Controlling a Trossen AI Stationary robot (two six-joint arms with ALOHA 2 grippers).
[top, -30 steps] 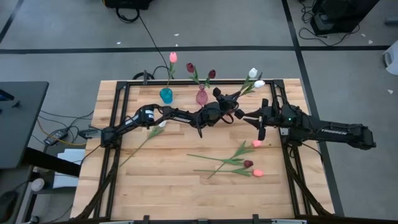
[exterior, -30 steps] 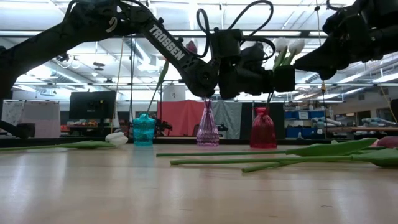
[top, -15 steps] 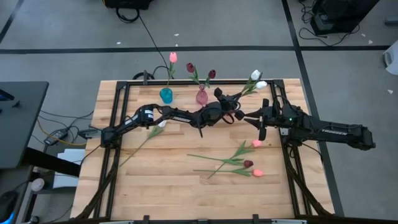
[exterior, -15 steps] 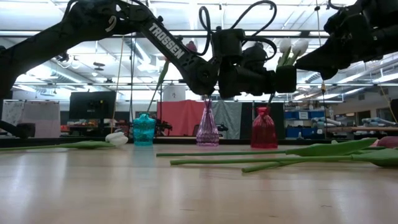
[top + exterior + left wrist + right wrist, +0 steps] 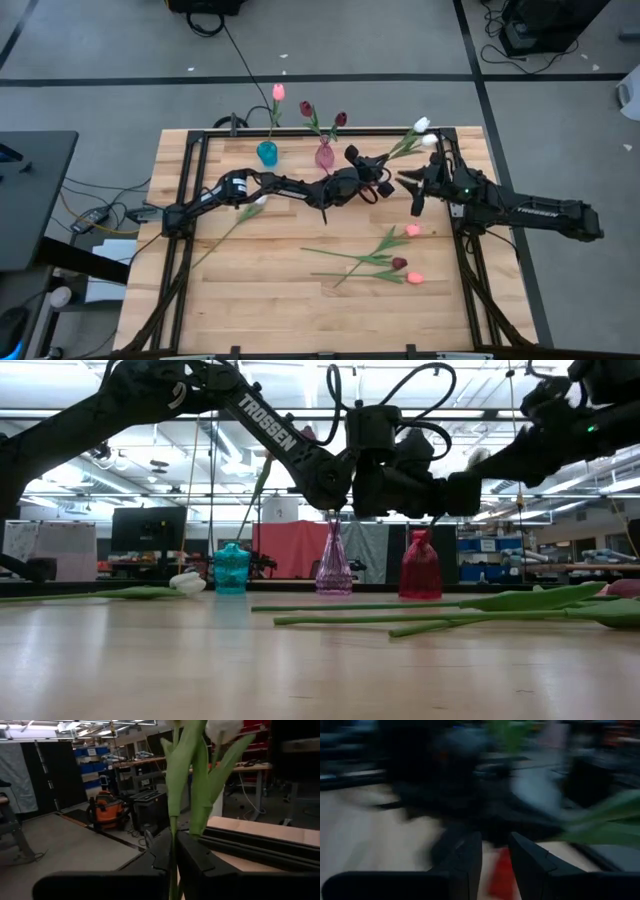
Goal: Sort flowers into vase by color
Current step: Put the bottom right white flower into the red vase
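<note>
the left gripper point(image 5: 173, 851) is pinching the green stems of two white tulips point(image 5: 424, 129) between nearly closed fingers, holding them in the air over the back of the table point(image 5: 250, 290), above the red vase point(image 5: 421, 568). the right gripper point(image 5: 495, 852) is hovering just beside those stems with a narrow gap between its fingers and nothing visibly in them. the blue vase point(image 5: 267, 153) is holding one pink tulip and the pink vase point(image 5: 324, 155) two maroon ones; three more flowers point(image 5: 385, 262) are lying on the wood in front, and one white tulip point(image 5: 258, 201) is lying under the left arm. the risk i am seeing: the stems are looking loosely held, so they could slide or tilt and miss the red vase's narrow neck, or the two grippers, being so close, could knock it over.
</note>
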